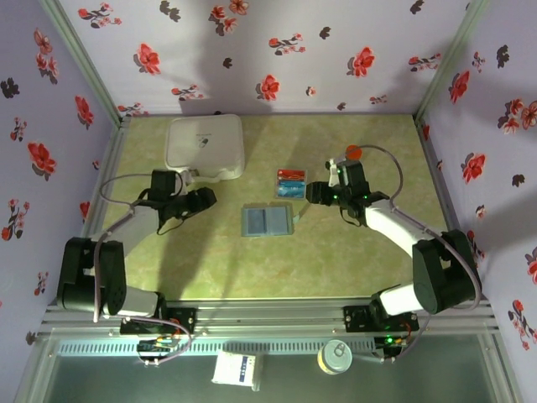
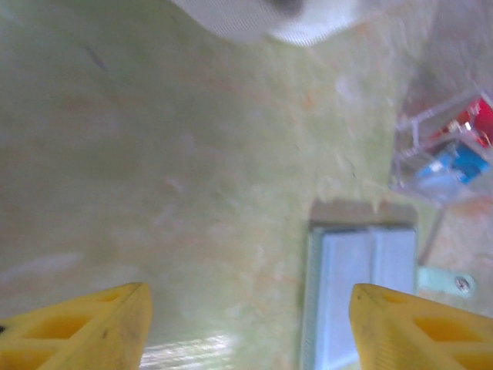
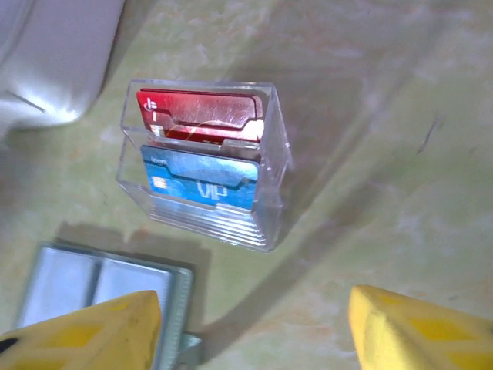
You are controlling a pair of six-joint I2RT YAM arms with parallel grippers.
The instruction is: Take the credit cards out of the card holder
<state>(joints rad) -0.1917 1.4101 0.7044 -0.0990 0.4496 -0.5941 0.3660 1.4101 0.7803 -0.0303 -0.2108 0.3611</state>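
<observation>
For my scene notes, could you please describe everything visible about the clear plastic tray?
The clear plastic tray is a transparent two-tier stand, upright on the green table, just beyond the open grey-blue wallet without touching it. A red card fills its rear slot, a blue card its front slot; nothing else touches it.

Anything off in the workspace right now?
Nothing looks spilled, damaged or askew. The grey-blue wallet lies open and flat, with no card visible on it. The red card and blue card stand in the clear tray just beyond it. The left gripper and right gripper hover open, holding nothing.
</observation>
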